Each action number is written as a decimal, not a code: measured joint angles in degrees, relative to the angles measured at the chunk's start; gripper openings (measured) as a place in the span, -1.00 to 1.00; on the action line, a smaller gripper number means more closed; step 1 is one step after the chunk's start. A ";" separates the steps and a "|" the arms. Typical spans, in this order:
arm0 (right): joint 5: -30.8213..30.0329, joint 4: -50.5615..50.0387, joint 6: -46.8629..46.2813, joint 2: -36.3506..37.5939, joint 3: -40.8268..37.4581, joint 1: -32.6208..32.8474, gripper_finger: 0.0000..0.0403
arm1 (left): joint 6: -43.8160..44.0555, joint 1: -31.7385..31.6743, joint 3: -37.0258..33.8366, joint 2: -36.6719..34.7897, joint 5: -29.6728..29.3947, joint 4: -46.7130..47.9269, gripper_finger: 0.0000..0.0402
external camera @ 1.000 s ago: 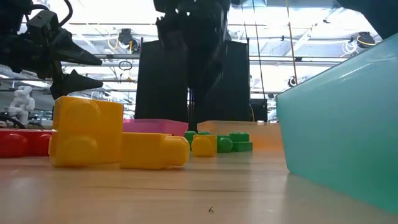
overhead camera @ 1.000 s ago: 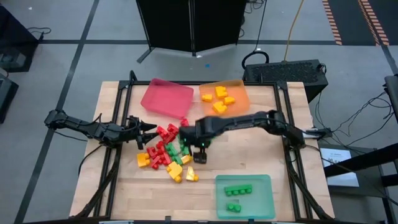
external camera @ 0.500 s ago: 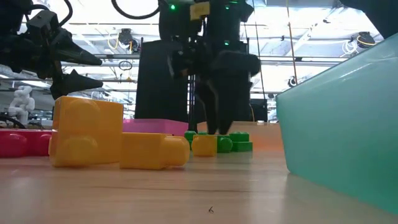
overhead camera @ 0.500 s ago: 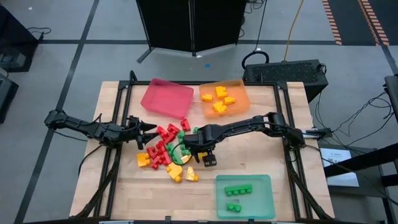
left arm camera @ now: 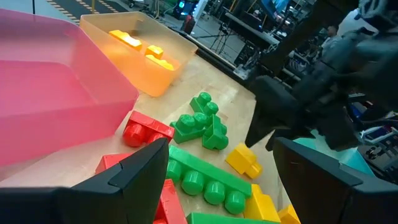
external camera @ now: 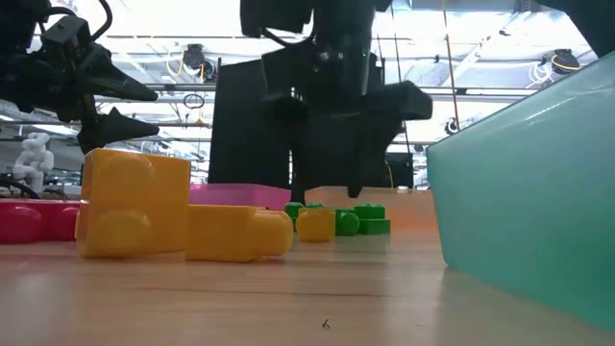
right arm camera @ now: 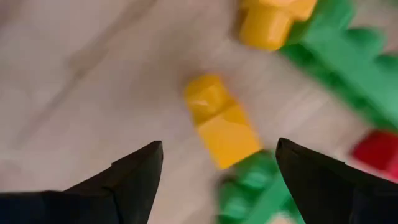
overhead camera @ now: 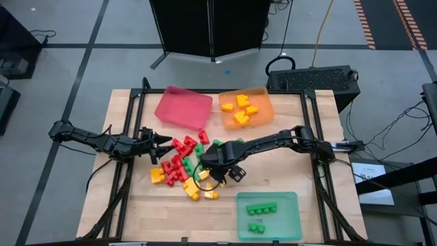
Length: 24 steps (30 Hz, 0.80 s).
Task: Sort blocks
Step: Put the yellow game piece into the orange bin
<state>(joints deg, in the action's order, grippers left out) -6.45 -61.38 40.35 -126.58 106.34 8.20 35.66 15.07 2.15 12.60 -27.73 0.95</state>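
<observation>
While my right gripper (overhead camera: 205, 172) hangs low over the near edge of the pile, its fingers spread wide and empty, I've got a yellow brick (right arm camera: 221, 121) sitting right between them in the wrist view, lying on bare wood. A green brick (right arm camera: 255, 186) presses against one end of it, and that's my worry: if I close now, a finger could catch the green one too and drag both, or pinch the yellow at a skew so it twists out. A second yellow piece (right arm camera: 270, 18) lies a little farther on, touching a long green brick (right arm camera: 345, 62).

Moving outward, the blocks (overhead camera: 183, 164) are a mixed heap of red, yellow and green mid-table, between my two arms. My left gripper (overhead camera: 160, 145) waits at the heap's far-left side, fingers parted, nothing in them, pointing at red and green pieces. With both arms this close over the same heap, a sideways sweep from either could knock the other.

Beyond that, the orange tray (overhead camera: 246, 108) already holds yellow bricks, the green tray (overhead camera: 268, 215) a few green ones, and the red tray (overhead camera: 183, 106) looks bare. Carrying yellow to the orange tray means crossing over the pile, so a loose grip drops it back in.
</observation>
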 joint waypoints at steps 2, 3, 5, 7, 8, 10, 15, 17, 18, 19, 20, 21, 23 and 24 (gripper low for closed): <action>-1.30 2.08 3.18 0.00 0.00 0.16 0.52 | 0.00 0.00 0.00 0.00 0.00 0.00 0.45; -1.27 3.13 4.20 0.00 0.00 0.10 0.52 | 0.02 0.02 0.00 0.00 0.00 0.01 0.45; -1.26 4.53 5.80 0.02 0.00 -0.12 0.52 | 0.02 0.02 0.00 0.00 0.00 0.02 0.45; -0.92 4.67 7.10 0.00 -0.11 -0.48 0.52 | 0.04 0.00 0.00 0.00 0.00 0.02 0.45; -0.81 4.88 7.28 0.00 -0.48 -0.66 0.52 | 0.04 0.00 0.00 0.00 0.00 0.02 0.45; -0.57 4.73 7.55 0.00 -1.21 -1.10 0.52 | 0.04 0.01 0.00 0.00 0.00 0.04 0.45; 2.01 7.48 8.99 0.00 -4.39 -1.55 0.52 | 0.07 0.00 0.00 0.00 0.00 0.04 0.45; 2.04 10.48 9.05 0.00 -6.20 -1.58 0.52 | 0.07 0.00 0.00 0.00 0.00 0.04 0.45; 2.08 12.31 9.31 0.00 -7.04 -1.56 0.52 | 0.08 0.02 0.00 0.00 0.00 0.04 0.45; 2.15 14.16 9.78 0.00 -7.77 -1.56 0.52 | 0.09 0.00 0.00 0.00 0.00 0.04 0.45; 2.13 15.75 10.30 0.00 -8.41 -1.58 0.52 | 0.09 0.00 0.00 0.00 0.00 0.04 0.45; 2.07 16.77 10.81 0.00 -9.00 -1.61 0.51 | 0.09 0.01 0.00 0.00 0.00 0.04 0.45; 2.03 17.09 11.32 0.00 -9.74 -1.61 0.45 | 0.10 0.01 0.00 0.00 0.00 0.04 0.45; 2.02 17.30 11.26 0.00 -10.07 -1.61 0.41 | 0.11 0.00 0.00 0.00 0.00 0.04 0.45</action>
<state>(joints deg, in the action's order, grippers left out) -4.43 -44.08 51.61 -126.58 96.27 6.58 35.77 15.07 2.15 12.60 -27.73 0.99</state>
